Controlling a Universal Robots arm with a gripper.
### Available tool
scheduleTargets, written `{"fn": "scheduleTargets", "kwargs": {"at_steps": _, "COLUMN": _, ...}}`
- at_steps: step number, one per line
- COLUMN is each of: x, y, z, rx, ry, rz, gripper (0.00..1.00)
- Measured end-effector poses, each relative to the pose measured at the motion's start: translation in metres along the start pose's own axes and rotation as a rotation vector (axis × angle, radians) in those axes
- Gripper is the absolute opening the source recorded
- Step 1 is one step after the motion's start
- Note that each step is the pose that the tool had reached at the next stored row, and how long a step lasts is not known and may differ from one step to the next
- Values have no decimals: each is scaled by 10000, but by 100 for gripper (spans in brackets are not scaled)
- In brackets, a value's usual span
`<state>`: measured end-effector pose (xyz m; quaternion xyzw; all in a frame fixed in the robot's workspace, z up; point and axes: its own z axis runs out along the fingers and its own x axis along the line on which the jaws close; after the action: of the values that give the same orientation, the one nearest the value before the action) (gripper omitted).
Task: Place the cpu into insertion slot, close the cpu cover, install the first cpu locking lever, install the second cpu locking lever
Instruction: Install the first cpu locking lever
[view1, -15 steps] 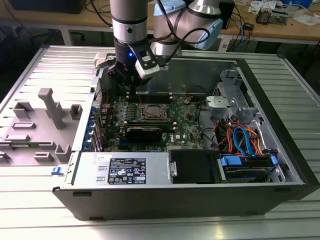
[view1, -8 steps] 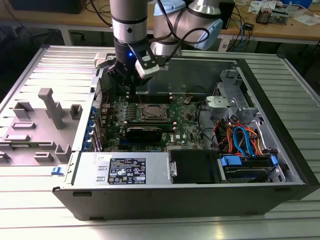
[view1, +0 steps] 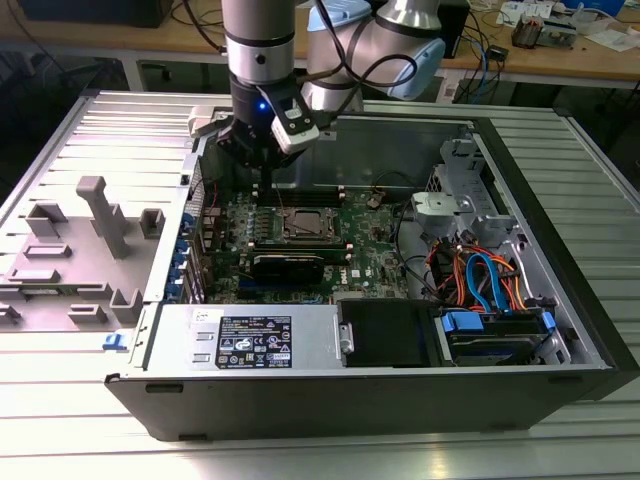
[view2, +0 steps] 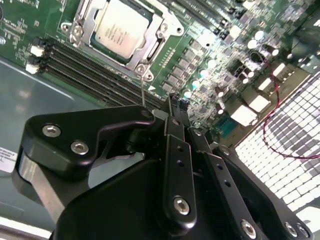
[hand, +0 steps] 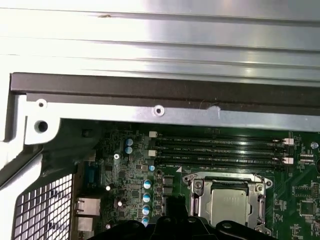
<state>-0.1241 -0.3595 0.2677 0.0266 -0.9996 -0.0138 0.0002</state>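
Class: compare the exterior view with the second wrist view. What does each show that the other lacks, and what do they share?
The exterior view adds the whole open case, the labelled power supply, blue and orange cables, a grey fixture at the exterior view's left, and the arm.

The second wrist view adds the black linkage of the gripper with its screws, a thin metal rod running from the cover's corner toward it, and single capacitors.

Shared: the gripper near the cpu, which is framed by the cover, plus the memory slots and green board.
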Motion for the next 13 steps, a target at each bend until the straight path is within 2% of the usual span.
{"fn": "scheduleTargets", "kwargs": {"at_steps": 7, "x": -12, "y": 60, "z": 33, "rx": 0, "ry": 1, "rz": -15, "gripper": 11}}
{"fn": "scheduleTargets", "kwargs": {"at_steps": 13, "x": -75, "y": 72, "z": 38, "rx": 0, "ry": 7, "rz": -13, "gripper": 11}}
